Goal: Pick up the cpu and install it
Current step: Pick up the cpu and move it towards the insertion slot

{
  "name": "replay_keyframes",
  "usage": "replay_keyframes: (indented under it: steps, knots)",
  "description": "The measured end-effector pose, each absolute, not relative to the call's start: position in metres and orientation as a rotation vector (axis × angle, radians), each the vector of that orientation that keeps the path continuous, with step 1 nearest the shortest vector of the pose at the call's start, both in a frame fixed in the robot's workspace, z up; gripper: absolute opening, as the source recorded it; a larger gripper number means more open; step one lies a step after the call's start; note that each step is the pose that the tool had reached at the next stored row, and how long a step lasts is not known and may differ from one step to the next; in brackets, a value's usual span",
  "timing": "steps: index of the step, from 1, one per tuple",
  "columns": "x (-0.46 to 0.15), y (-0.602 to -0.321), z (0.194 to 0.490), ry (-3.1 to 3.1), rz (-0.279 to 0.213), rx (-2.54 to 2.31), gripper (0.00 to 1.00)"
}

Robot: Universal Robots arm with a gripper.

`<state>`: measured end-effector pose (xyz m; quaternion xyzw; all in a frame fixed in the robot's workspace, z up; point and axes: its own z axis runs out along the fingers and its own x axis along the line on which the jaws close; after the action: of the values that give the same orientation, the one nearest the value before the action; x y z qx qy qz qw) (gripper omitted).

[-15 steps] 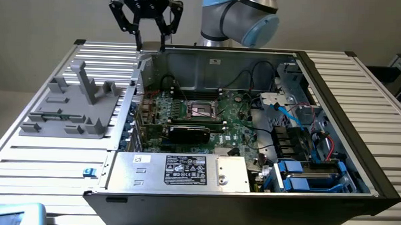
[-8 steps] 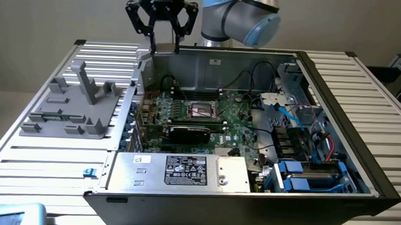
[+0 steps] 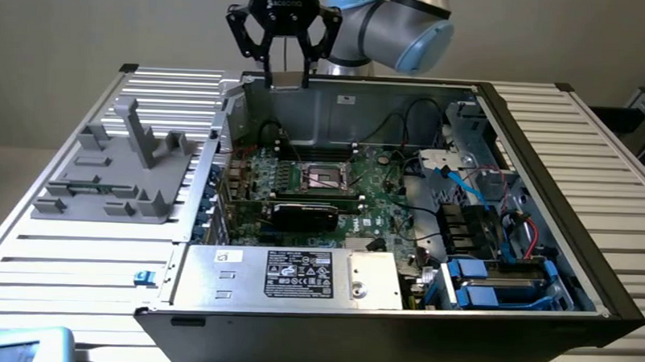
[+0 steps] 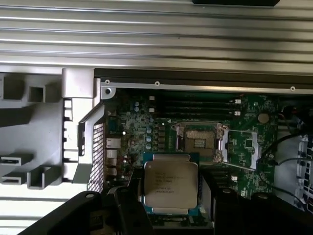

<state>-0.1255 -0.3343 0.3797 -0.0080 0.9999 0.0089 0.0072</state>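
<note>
Cpu (image 3: 288, 78) (image 4: 170, 183): flat square chip with a dull silver lid bearing printed lettering and a thin green rim. It is held aloft by the gripper (image 3: 287, 75), upper centre-left of the exterior view.

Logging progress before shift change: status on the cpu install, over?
Gripper shut on the cpu, high over the case rear wall. Socket open, empty. Path down looks clear.
</note>
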Motion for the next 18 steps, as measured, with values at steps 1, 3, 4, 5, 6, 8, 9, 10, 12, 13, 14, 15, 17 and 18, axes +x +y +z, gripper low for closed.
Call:
replay_keyframes:
  steps: [1, 3, 4, 5, 6, 8, 9, 10, 12, 13, 14, 15, 17, 18]
  knots:
    - [-0.122, -0.334, 0.379, 3.127, 0.028, -0.025, 0.56]
    - [-0.117, -0.334, 0.378, 3.127, 0.031, -0.024, 0.56]
    - [-0.115, -0.334, 0.378, 3.127, 0.034, -0.024, 0.56]
    - [-0.113, -0.334, 0.377, 3.127, 0.037, -0.023, 0.56]
    - [-0.111, -0.334, 0.377, 3.127, 0.04, -0.021, 0.56]
    - [-0.107, -0.334, 0.375, 3.126, 0.043, -0.018, 0.56]
    - [-0.105, -0.334, 0.375, 3.127, 0.043, -0.017, 0.56]
    - [-0.103, -0.334, 0.374, 3.127, 0.044, -0.015, 0.56]
    - [-0.1, -0.333, 0.373, 3.126, 0.046, -0.013, 0.56]
    - [-0.098, -0.333, 0.372, 3.126, 0.046, -0.011, 0.56]
    - [-0.096, -0.333, 0.371, 3.126, 0.047, -0.01, 0.56]
    - [-0.094, -0.332, 0.371, 3.126, 0.047, -0.01, 0.56]
    - [-0.091, -0.331, 0.369, 3.126, 0.048, -0.009, 0.56]
    - [-0.089, -0.33, 0.369, 3.126, 0.048, -0.008, 0.56]
